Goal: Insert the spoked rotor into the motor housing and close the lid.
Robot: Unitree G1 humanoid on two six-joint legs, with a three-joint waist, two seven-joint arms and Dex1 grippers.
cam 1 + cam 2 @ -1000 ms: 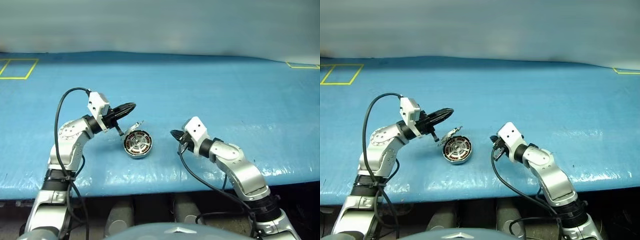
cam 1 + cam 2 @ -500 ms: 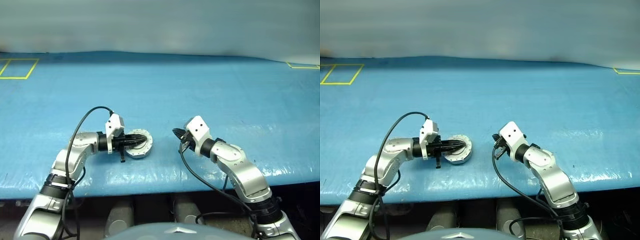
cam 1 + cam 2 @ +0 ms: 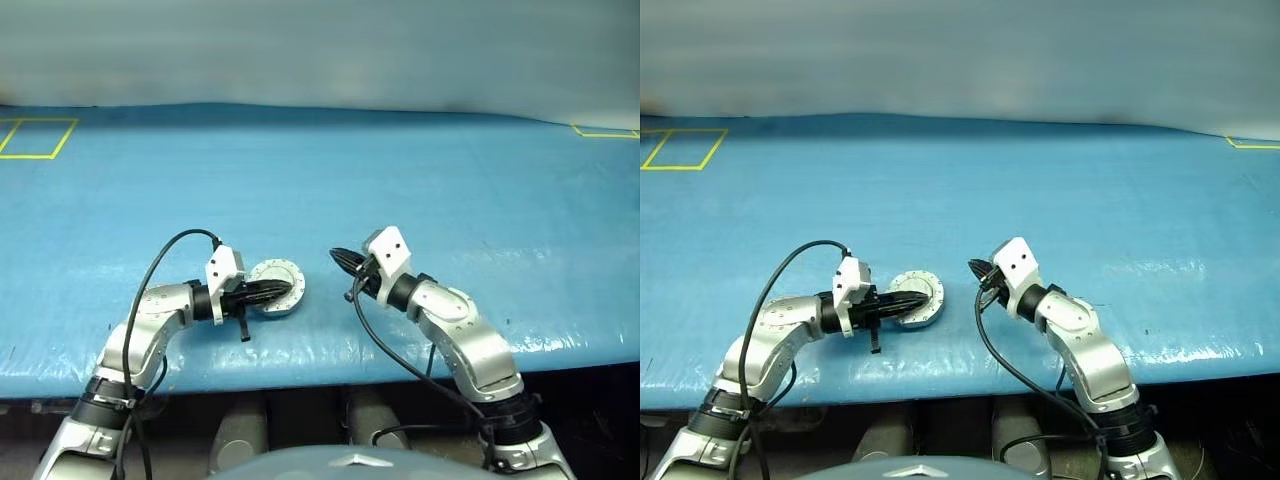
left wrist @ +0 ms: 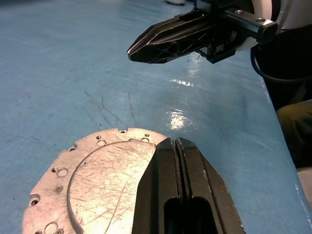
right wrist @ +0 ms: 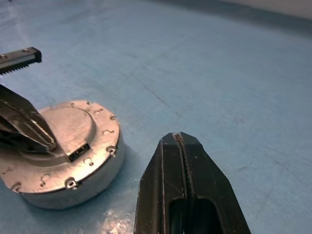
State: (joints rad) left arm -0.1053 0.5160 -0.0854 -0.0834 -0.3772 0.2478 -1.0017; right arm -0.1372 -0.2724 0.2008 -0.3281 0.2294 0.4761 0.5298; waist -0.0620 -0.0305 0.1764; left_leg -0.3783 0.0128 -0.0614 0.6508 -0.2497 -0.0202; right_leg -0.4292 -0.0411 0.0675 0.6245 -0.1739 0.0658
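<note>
The lid (image 3: 272, 272) lies flat and shut on the motor housing (image 5: 73, 192), its plain silver face with the notched rim turned up. The spoked rotor is hidden. My left gripper (image 3: 291, 289) is shut and lies across the lid's top, with its tips (image 4: 176, 141) over the raised centre. Nothing is between its fingers. My right gripper (image 3: 335, 257) is shut and empty. It hovers just to the right of the housing, clear of it, and points toward it. The left wrist view has the right gripper (image 4: 131, 50) beyond the lid (image 4: 92, 180).
The housing stands on a blue table cover (image 3: 400, 170), near the front edge (image 3: 300, 365). Yellow tape squares mark the far left (image 3: 35, 138) and far right (image 3: 605, 131) corners. Black cables loop off both wrists.
The lid has swung down from open to shut, covering the copper windings. My left gripper came down with it onto the lid. My right gripper has moved slightly left toward the housing.
</note>
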